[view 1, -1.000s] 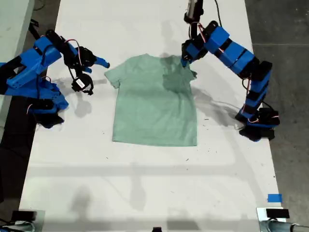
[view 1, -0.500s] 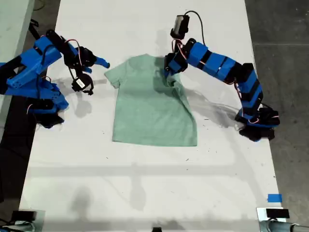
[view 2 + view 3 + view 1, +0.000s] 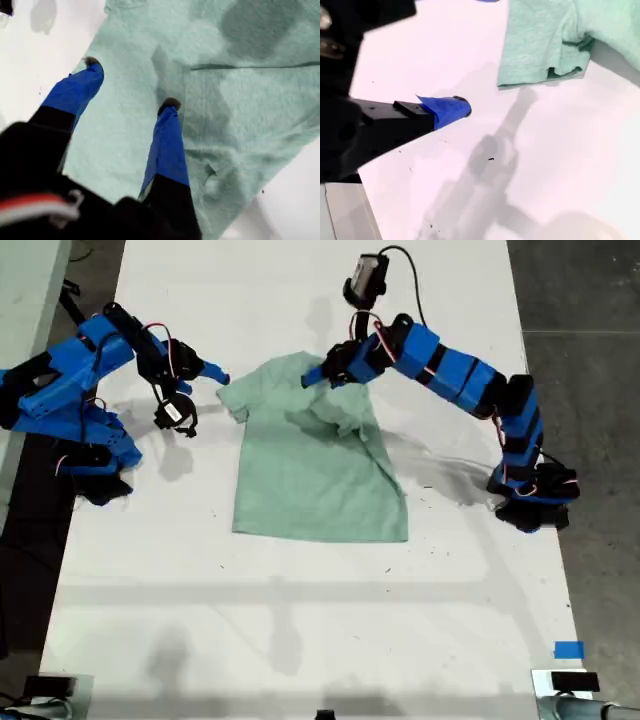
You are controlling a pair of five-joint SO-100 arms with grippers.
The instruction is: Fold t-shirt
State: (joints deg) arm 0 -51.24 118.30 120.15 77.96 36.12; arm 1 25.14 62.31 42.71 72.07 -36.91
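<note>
The pale mint-green t-shirt (image 3: pixel 318 480) lies flat on the white table (image 3: pixel 300 630), neck toward the far edge. Its sleeve on the exterior view's right is folded over the chest in a rumpled flap (image 3: pixel 335 415). My first gripper (image 3: pixel 322 373) hovers over the collar area. In the first wrist view my first gripper (image 3: pixel 131 84) is open, both blue fingertips just above the t-shirt (image 3: pixel 240 125) with nothing between them. My second gripper (image 3: pixel 208 372) sits at the exterior view's left, beside the other sleeve (image 3: pixel 540 55). One blue fingertip (image 3: pixel 454 107) is near the sleeve hem; the jaws look spread.
A blue tape mark (image 3: pixel 568 649) sits near the table's front corner on the exterior view's right. Dark floor (image 3: pixel 590 300) borders the table on that side. Both arm bases stand on the table's side edges, level with the shirt.
My first arm has swung toward the exterior view's left, dragging the sleeve and shoulder over the chest. My second gripper has edged a little closer to the other sleeve.
</note>
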